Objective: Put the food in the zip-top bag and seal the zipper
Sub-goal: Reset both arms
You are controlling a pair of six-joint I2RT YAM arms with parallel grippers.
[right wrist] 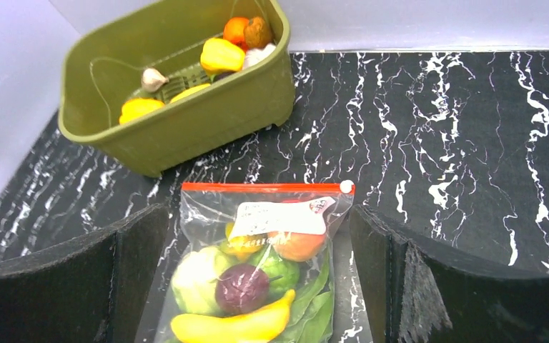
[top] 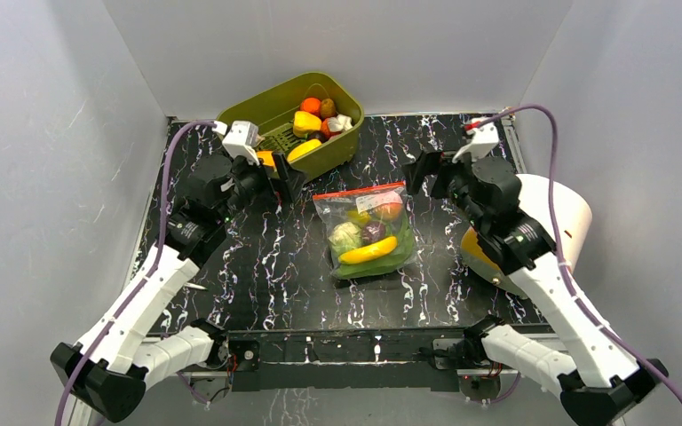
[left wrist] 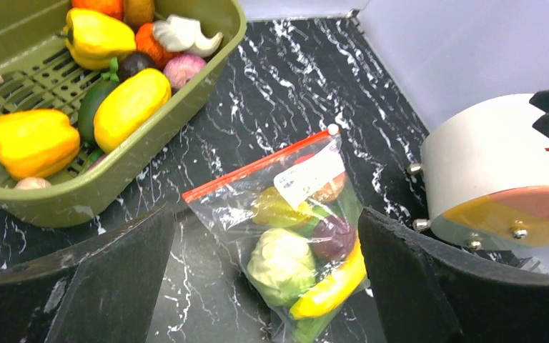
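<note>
The clear zip-top bag (top: 368,229) lies flat mid-table. It holds the food: a yellow banana (top: 367,252), a pale green cabbage (top: 345,235), a purple ball (top: 374,232), an orange piece and green leaves. The red-orange zipper (top: 360,190) runs straight along its far edge, with a white slider (right wrist: 345,186) at the right end. My left gripper (top: 286,182) is open and empty, to the left of the bag's mouth. My right gripper (top: 416,173) is open and empty, just right of the mouth. The bag also shows in the left wrist view (left wrist: 286,214) and the right wrist view (right wrist: 257,264).
An olive-green tub (top: 266,106) at the back left holds several more toy vegetables, among them yellow peppers (left wrist: 32,141). A white round object with a yellow-orange face (top: 559,213) stands at the right, behind my right arm. Grey walls enclose the table.
</note>
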